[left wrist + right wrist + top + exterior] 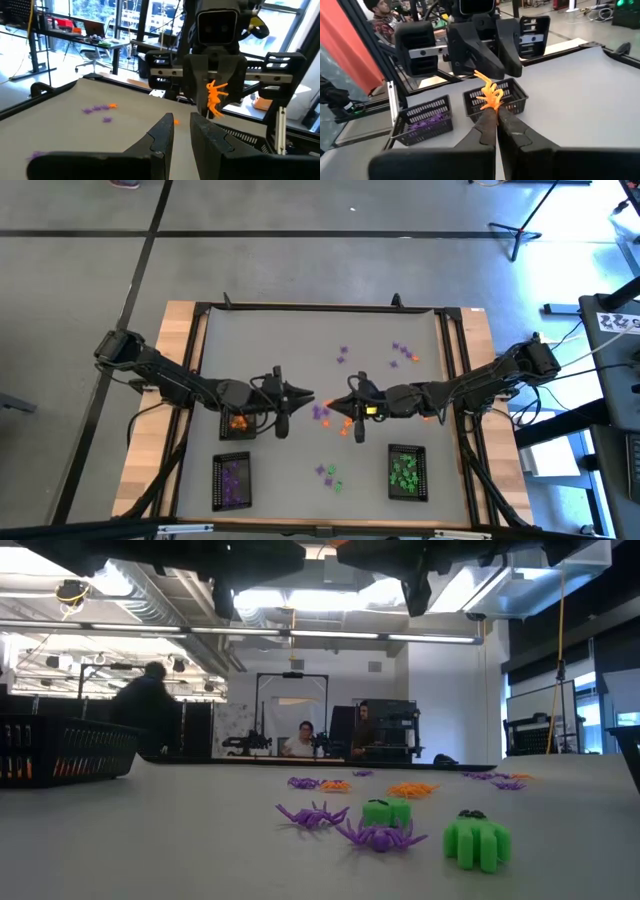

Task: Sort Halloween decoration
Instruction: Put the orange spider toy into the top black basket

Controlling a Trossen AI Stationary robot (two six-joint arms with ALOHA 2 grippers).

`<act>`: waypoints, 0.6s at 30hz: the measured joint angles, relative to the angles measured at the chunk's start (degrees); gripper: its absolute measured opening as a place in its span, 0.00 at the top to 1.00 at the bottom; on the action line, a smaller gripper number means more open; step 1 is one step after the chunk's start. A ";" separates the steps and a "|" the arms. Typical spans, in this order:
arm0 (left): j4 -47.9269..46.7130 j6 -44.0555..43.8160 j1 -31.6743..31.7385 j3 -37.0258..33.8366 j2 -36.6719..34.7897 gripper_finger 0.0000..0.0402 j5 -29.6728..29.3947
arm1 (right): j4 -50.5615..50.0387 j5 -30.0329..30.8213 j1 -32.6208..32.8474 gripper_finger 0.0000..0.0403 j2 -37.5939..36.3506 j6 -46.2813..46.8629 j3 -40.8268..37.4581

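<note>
Mid-table gap between left gripper [303, 400] and right gripper [330, 404] is narrow, apparently not touching. Scattered trinkets [330, 416] crowd the centre. Far half of table [280, 340] has a few trinkets. Mesh trays [232, 480] occupy the near edge.

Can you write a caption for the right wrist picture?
Right gripper pinches an orange spider, facing the left gripper above the trays.

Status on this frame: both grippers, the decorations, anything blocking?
Right gripper shut on orange trinket, mid-table. Left gripper facing it, fingers slightly apart, empty. Orange tray beyond. Nothing blocking.
</note>
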 joint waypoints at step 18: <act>-0.26 -1.79 -0.62 0.01 0.00 0.86 3.85 | 3.39 0.27 -2.80 0.99 8.60 -1.26 3.40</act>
